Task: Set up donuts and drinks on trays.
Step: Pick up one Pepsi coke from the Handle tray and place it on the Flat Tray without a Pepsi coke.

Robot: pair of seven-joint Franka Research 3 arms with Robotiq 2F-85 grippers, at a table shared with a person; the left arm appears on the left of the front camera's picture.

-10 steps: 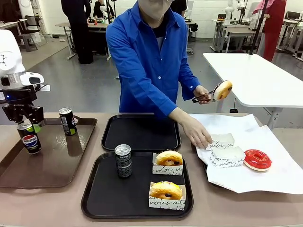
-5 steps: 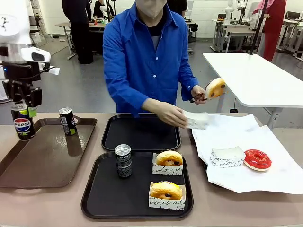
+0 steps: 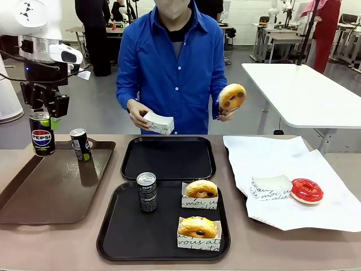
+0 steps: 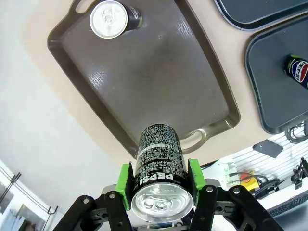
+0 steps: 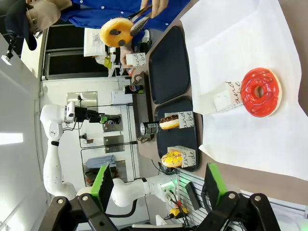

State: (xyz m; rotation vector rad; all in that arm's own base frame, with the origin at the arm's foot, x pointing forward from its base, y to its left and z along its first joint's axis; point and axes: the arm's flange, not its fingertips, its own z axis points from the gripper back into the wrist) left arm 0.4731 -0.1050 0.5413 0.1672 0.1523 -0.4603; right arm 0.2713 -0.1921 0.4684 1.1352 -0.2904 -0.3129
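Front view: left gripper [image 3: 45, 118] is clamped on a Pepsi can [image 3: 42, 137], held above the brown tray [image 3: 56, 197]; right gripper [image 5: 156, 183] jaws stand apart, empty.

A: Tan table [image 3: 293, 251] in shot, and four things sit flat on it. Over on the robot's left there's a long brown tray [image 3: 56, 192], angled a bit.

B: In the centre, two black ones. The far black tray [image 3: 169, 158] lies by the person's edge, and the near black tray [image 3: 121, 228] sits just in front of it.

A: On the right is a big sheet of white paper [image 3: 276, 152], creased, with its left edge just beside both black trays.

B: And bare tabletop shows along the front edge.
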